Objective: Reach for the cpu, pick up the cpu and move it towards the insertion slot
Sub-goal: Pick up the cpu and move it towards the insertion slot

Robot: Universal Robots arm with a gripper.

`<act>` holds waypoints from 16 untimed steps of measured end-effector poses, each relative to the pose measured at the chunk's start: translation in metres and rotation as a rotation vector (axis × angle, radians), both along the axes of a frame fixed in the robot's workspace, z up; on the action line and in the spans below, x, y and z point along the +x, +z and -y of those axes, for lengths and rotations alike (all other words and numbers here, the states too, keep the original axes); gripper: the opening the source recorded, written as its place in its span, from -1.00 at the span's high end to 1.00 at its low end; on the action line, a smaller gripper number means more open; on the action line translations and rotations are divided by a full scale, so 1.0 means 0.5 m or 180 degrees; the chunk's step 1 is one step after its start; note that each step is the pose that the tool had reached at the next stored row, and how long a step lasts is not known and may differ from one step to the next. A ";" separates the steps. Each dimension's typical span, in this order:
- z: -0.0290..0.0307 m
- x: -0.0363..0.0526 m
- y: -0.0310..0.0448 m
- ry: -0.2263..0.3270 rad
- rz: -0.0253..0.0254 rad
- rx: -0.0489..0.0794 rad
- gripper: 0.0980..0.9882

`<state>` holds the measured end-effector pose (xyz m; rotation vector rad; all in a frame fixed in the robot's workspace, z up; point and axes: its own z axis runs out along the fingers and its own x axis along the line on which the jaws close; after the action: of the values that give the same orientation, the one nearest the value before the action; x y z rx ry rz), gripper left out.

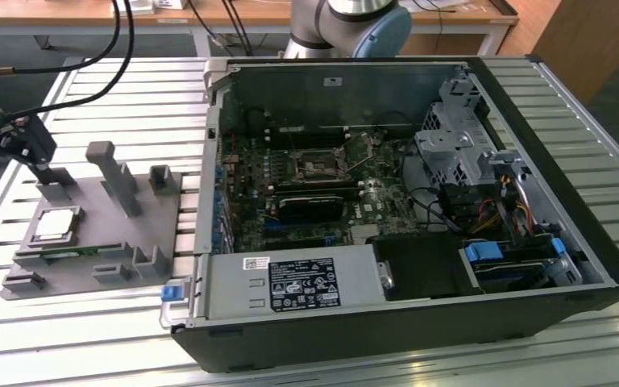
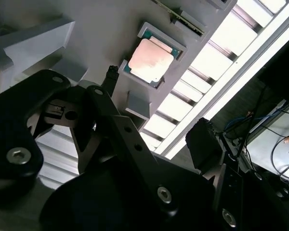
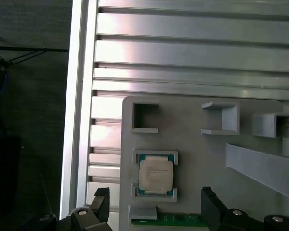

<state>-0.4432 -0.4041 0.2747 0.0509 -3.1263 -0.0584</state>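
Observation:
The cpu (image 1: 55,226) lies flat in a recess of the grey fixture plate (image 1: 126,230), on the exterior view's left, its silvery top plate facing up. My gripper (image 1: 28,149) hangs above the plate's far left corner, a little beyond the cpu. In the first wrist view the cpu (image 3: 156,175) sits just ahead of the open gripper (image 3: 155,204), whose black fingertips (image 3: 101,201) stand wide apart with nothing between them. The second wrist view shows the cpu (image 2: 151,60) beyond the gripper (image 2: 156,108). The insertion slot (image 1: 318,167) is on the motherboard inside the open computer case.
A green memory stick (image 1: 57,251) lies in the fixture just in front of the cpu. Grey posts (image 1: 110,173) rise from the plate. The case wall (image 1: 215,161) stands between fixture and motherboard. Cables and a drive cage (image 1: 454,145) crowd the case's right side.

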 end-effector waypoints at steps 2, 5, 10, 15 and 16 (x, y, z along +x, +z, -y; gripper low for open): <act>0.000 0.000 -0.006 0.0000 0.0004 0.0000 -0.66; 0.000 0.000 -0.017 0.0000 0.0006 -0.0001 -0.66; 0.000 0.000 -0.035 0.0002 0.0006 -0.0001 -0.66; 0.000 0.000 -0.053 0.0044 0.0006 -0.0001 -0.66; 0.000 0.000 -0.057 0.0065 0.0006 -0.0001 -0.66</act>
<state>-0.4433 -0.4044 0.2461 0.0831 -3.1270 -0.0577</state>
